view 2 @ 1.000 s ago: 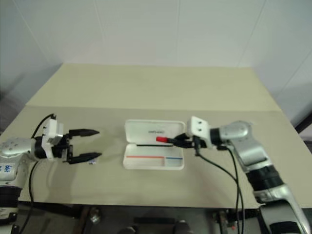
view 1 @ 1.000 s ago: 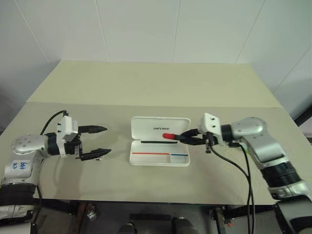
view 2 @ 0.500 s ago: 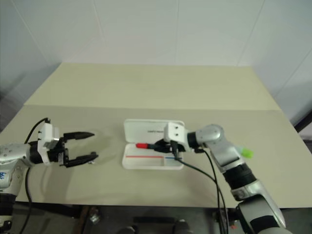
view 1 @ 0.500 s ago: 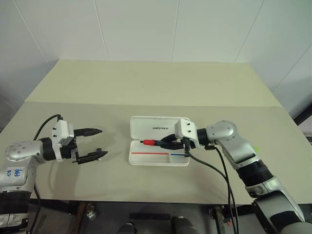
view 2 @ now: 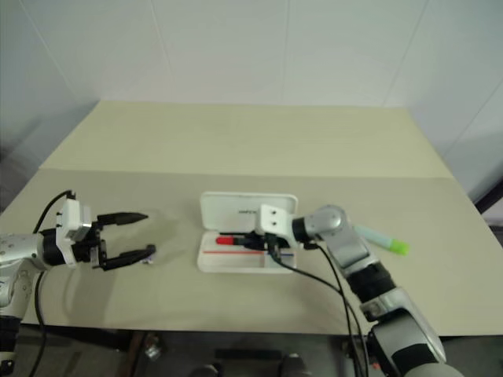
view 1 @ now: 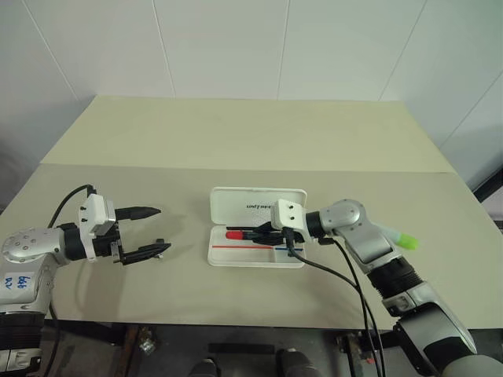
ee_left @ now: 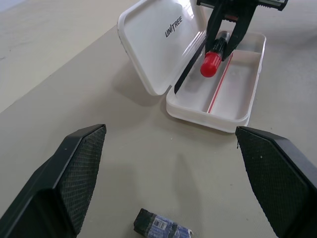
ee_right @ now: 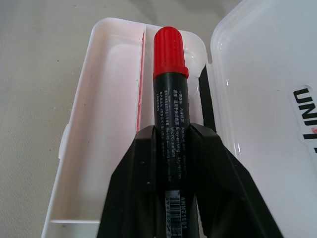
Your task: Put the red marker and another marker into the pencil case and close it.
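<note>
Soft, even light from overhead fills the scene, bright without harshness. The pencil case (view 1: 258, 228) throws a short, faint shadow on the table (view 1: 236, 149) just beside its raised lid, and its glossy white plastic carries pale sheen. Nearest the left wrist camera, the fingers (ee_left: 64, 183) look soft-edged. The right eye view is slightly hazier.

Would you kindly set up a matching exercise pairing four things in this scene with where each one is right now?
Things:
1. red marker
2. pencil case
3. green highlighter
4. small dark object

Places or states:
A. lying on the table beyond the right arm
B. on the table near the left gripper
C. open, lid raised
D. between the fingers of the right gripper, over the tray

Pairs: 1-D, 2-C, 3-A, 4-B
</note>
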You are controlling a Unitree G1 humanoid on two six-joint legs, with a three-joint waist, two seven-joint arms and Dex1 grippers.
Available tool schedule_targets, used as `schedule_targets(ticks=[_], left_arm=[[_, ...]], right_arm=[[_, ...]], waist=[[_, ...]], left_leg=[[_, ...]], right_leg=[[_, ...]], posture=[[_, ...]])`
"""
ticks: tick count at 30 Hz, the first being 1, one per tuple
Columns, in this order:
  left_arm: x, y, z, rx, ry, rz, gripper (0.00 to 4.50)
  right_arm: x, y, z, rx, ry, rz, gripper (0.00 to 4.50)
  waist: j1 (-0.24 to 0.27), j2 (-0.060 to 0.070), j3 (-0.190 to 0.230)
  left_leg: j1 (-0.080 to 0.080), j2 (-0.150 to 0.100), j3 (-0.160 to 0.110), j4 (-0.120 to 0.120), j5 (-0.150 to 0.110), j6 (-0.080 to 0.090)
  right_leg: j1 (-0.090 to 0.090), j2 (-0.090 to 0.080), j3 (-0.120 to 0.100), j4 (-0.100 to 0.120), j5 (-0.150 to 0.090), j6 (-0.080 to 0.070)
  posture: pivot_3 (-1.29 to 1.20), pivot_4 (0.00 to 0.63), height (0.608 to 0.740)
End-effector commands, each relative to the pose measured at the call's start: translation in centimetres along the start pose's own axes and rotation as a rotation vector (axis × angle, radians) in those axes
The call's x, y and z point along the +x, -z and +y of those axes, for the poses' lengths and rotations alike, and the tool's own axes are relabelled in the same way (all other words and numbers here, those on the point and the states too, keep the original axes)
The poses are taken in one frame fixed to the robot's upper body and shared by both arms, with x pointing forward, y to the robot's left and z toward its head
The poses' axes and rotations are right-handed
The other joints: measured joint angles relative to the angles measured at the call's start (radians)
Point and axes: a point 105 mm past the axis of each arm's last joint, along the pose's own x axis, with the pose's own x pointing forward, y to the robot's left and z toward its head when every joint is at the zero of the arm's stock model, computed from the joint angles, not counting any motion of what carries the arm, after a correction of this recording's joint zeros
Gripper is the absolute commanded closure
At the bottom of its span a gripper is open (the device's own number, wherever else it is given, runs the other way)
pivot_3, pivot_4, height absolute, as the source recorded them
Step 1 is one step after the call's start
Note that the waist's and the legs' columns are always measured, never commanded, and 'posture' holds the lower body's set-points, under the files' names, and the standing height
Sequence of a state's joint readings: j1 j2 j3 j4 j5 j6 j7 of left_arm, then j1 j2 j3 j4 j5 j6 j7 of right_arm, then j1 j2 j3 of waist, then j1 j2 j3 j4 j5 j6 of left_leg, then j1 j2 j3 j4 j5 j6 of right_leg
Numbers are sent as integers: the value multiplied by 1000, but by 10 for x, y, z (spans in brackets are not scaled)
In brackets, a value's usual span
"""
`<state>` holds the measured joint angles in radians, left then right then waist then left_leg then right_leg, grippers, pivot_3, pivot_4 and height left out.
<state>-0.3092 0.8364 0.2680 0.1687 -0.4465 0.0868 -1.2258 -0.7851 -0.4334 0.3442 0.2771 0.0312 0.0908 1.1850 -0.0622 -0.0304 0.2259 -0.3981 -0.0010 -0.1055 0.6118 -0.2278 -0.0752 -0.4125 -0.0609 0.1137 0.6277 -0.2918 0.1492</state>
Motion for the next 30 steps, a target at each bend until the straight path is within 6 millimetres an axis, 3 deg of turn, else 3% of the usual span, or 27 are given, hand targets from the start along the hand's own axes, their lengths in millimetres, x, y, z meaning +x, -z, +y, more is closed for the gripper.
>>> schedule_targets(ticks=[1, 7, 17, 25, 30], left_arm=[[1, -15, 3, 43, -7, -43, 0], [7, -17, 3, 46, 4, -61, 0], [23, -18, -2, 36, 47, -96, 0], [39, -20, -6, 47, 106, -124, 0], [56, -34, -3, 75, 154, -163, 0]], right_arm=[[-5, -20, -11, -40, 31, -59, 2186], [-10, -31, -10, -43, 34, -89, 69], [-36, -49, 10, 46, 4, -158, 28], [-87, -45, 17, 148, 114, -189, 28], [-114, -39, 20, 166, 162, -178, 28]], waist=[[-1, 0, 0], [2, 0, 0], [6, 0, 0], [10, 0, 0], [9, 0, 0]], left_leg=[[0, 0, 0, 0, 0, 0], [0, 0, 0, 0, 0, 0], [-1, 0, -1, 0, 0, 0], [-1, 0, -1, 1, 0, 0], [-1, 0, -1, 1, 0, 0]], right_leg=[[0, 0, 0, 0, 0, 0], [0, 0, 0, 0, 0, 0], [0, 0, -1, 0, 0, 0], [0, 0, -1, -1, 0, 0], [1, 0, -1, -1, 0, 0]], posture=[[0, 150, 740], [0, 150, 740], [0, 150, 740], [0, 150, 740], [0, 150, 740]])
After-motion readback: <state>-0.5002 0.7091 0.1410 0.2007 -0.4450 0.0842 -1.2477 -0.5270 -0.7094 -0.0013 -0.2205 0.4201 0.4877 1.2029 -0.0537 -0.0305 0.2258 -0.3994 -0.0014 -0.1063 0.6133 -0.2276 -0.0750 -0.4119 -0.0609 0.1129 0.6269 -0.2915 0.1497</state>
